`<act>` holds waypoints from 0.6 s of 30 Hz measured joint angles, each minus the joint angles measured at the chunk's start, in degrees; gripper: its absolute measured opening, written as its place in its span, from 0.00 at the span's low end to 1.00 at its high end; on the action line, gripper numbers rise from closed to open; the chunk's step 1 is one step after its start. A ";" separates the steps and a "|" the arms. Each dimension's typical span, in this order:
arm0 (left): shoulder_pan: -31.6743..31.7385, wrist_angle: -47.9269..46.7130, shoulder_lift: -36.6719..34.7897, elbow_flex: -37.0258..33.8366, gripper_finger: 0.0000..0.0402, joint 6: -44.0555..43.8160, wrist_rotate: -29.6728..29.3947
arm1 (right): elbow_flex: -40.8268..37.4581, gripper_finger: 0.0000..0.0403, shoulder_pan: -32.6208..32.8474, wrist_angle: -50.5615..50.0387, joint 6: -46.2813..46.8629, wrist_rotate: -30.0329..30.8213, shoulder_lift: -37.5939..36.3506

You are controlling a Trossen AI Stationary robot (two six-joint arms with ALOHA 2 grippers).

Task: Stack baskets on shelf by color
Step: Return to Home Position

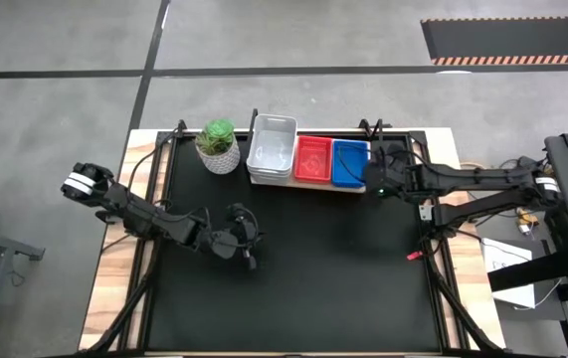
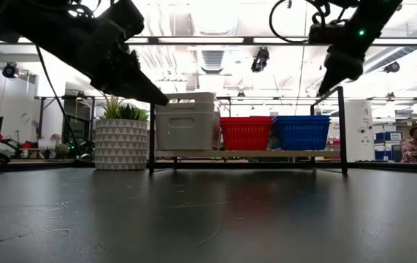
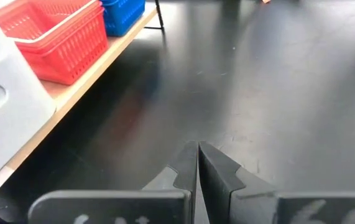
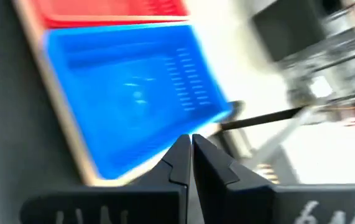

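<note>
Left claw (image 1: 248, 261), centre frame above black bench (image 1: 313, 288): fingers pressed together, empty. Right claw (image 1: 371, 179), just right of blue baskets (image 1: 349, 162): closed, empty. On shelf (image 2: 245, 154), upper centre, left to right: white-grey baskets (image 1: 272, 149), red baskets (image 1: 312, 159), blue baskets.

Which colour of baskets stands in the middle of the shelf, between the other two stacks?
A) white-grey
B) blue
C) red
C: on the shelf the red baskets sit between the white-grey baskets and the blue baskets.
</note>
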 joint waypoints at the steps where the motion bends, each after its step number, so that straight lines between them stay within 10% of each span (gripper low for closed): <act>1: 0.11 0.01 0.00 0.00 0.00 0.00 -0.01 | 0.00 0.02 -0.37 0.13 -1.71 1.92 -0.25; 6: 0.11 0.01 0.00 0.00 0.00 -0.01 -0.01 | 0.04 0.02 -2.77 2.13 -10.77 3.29 -1.90; 15: 0.19 0.03 0.00 0.00 0.00 0.96 0.00 | 6.82 0.02 -2.76 -3.30 -7.13 -26.21 -6.48; 18: 0.43 0.07 0.00 0.00 0.00 1.35 0.00 | 7.03 0.02 -2.80 -7.93 -3.33 -26.78 -5.93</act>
